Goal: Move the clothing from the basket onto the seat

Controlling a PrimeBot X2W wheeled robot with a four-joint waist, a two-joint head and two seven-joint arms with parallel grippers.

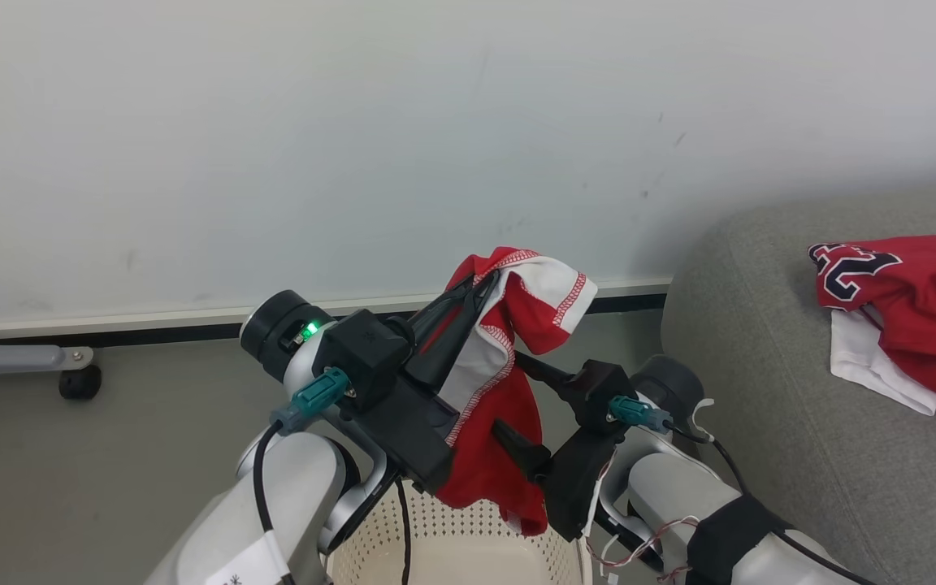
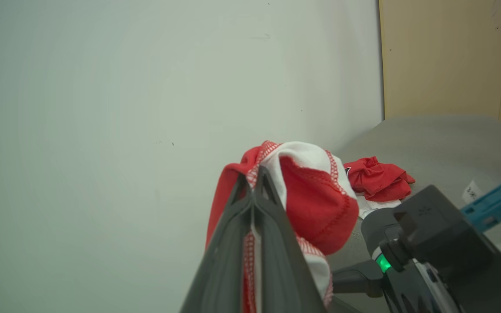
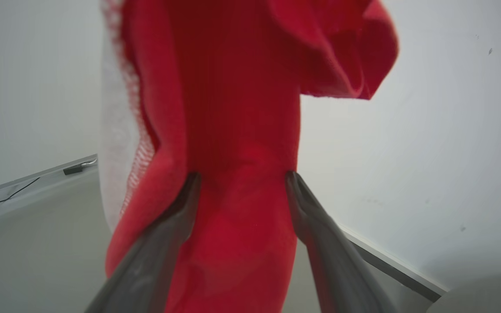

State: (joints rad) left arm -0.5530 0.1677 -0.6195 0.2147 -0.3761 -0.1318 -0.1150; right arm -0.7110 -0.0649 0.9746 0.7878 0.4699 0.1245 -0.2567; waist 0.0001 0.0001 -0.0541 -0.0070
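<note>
Item: red white-trimmed garment [image 1: 509, 357], soft fabric, hanging at frame centre in the head view above the cream perforated basket [image 1: 452, 544] at the bottom edge, lowest fold near the rim; contact there not determinable. Held by: left gripper [image 1: 478, 286], jaws pressed together on a bunched seam at the top of the piece, white-stitched hem folded over the fingertips in the left wrist view. Flanked by: right gripper [image 3: 242, 178], jaws wide apart, one finger on each side of the hanging red panel, touching the cloth but not clamping it. Companion piece: red jersey [image 1: 915, 309] with navy-and-white lettering, lying crumpled on the grey upholstered seat [image 1: 760, 366] at the right of frame, well apart from the held garment. Surroundings: pale wall behind, grey floor below, black caster [image 1: 80, 380] at far left. Hazards, as judged: narrow pinch on a soft seam, hence possible slip-out during a swing rightward toward the seat; loose tail liable to snag on the spread right fingers or drag across the basket rim, shifting the basket; early release likely to drop the piece on the floor between basket and seat; hem draped over the left fingertips apt to cling on opening.
</note>
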